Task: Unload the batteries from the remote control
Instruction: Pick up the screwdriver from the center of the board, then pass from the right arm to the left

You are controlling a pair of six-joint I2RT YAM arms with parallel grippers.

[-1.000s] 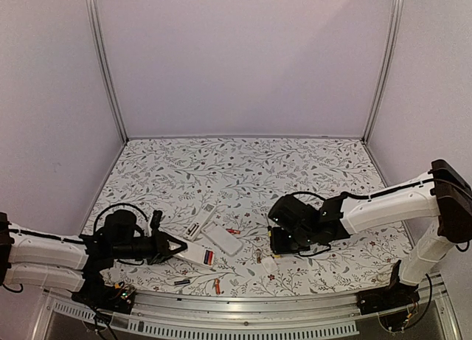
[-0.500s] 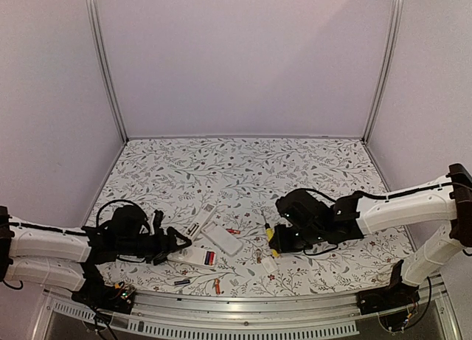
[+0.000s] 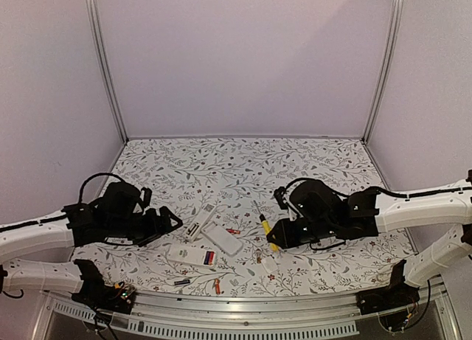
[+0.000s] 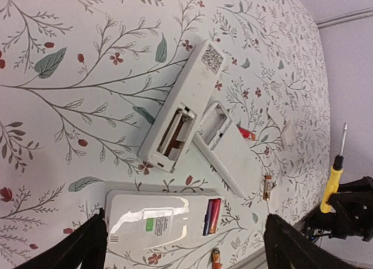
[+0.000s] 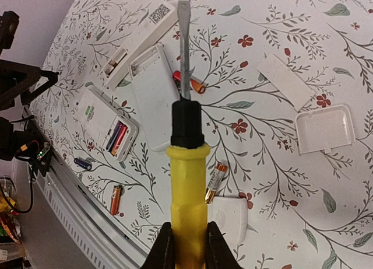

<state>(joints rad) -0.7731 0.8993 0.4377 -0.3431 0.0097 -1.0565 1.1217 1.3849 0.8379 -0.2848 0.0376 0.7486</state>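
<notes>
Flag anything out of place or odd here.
Nothing damaged. Loose batteries lie scattered on the table, two close to its near edge, where they could roll off. One remote holds two cells in its open bay; detached covers lie about.

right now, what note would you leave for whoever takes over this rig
Left gripper: open, empty, over the remotes.
Right gripper: shut on the yellow-handled screwdriver.
Done: the narrow white remote and the wider white remote show empty compartments; loose red and dark cylindrical batteries lie on the floral table.
Left: red and dark blue cells sit in the white rectangular remote nearest the front edge.
</notes>
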